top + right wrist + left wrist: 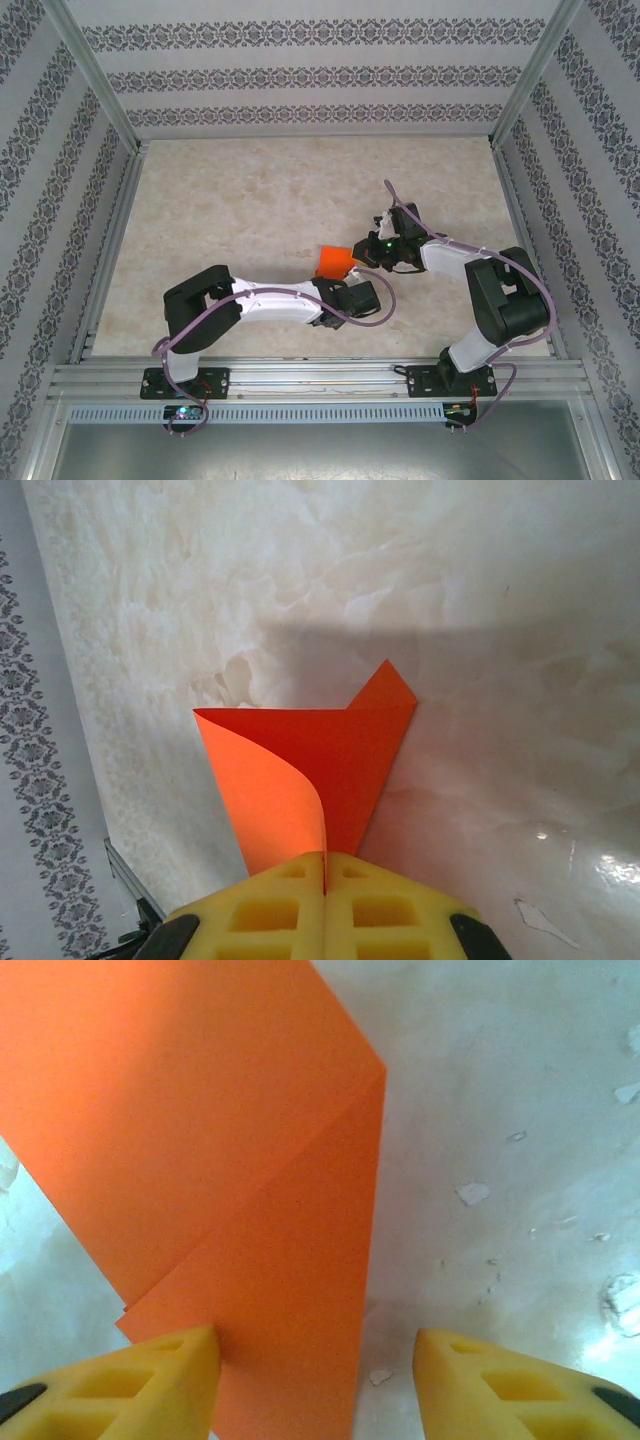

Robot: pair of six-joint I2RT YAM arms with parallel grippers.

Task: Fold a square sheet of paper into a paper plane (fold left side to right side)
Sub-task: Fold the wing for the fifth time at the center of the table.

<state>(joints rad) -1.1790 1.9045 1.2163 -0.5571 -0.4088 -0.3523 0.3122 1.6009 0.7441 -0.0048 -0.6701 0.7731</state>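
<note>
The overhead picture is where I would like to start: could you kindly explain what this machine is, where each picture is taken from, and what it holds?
From above you see two white robot arms, the left arm and the right arm, bolted to the near edge of a pale marbled table. Each ends in two yellow jaws. The other two pictures come from cameras on the wrists, looking out past those jaws. Between the arms lies a partly folded orange paper. The right wrist view shows the jaws shut on one tip of it, with one layer curling up. The left wrist view shows the jaws apart, with the paper's end between them.
</note>
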